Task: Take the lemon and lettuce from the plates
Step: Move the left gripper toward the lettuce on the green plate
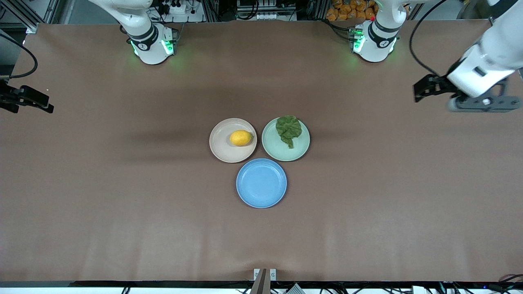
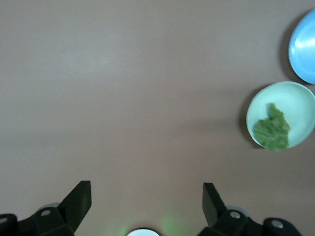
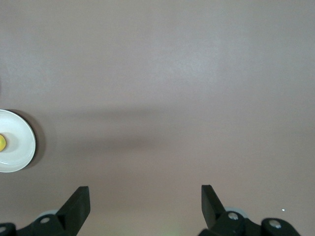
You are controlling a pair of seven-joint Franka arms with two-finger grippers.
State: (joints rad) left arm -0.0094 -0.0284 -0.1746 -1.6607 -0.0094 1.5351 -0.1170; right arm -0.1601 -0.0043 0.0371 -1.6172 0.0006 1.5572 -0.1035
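table [image 1: 122, 196]: brown cover, we read no writing or labels on it
left arm [image 1: 486, 61]: moving at its own end of the table
right arm: mostly out of frame at its end, waiting
blue plate [image 1: 261, 183]: bare, nearest the front camera, touching both other plates
beige-pink plate [image 1: 222, 149]: toward the right arm's end, holds the lemon
mint plate [image 1: 286, 153]: just beside the beige-pink one, toward the left arm's end, holds the lettuce
left gripper [image 2: 146, 196]: over bare table, fingers [image 2: 78, 196] spread wide, nothing held
right gripper [image 3: 145, 196]: over bare table, fingers [image 3: 78, 199] spread wide, nothing held
lettuce [image 1: 289, 130]: on the mint plate, toward the rim nearest the bases, stem tip toward plate centre
lemon [image 1: 241, 138]: on the beige-pink plate, off-centre toward the mint plate
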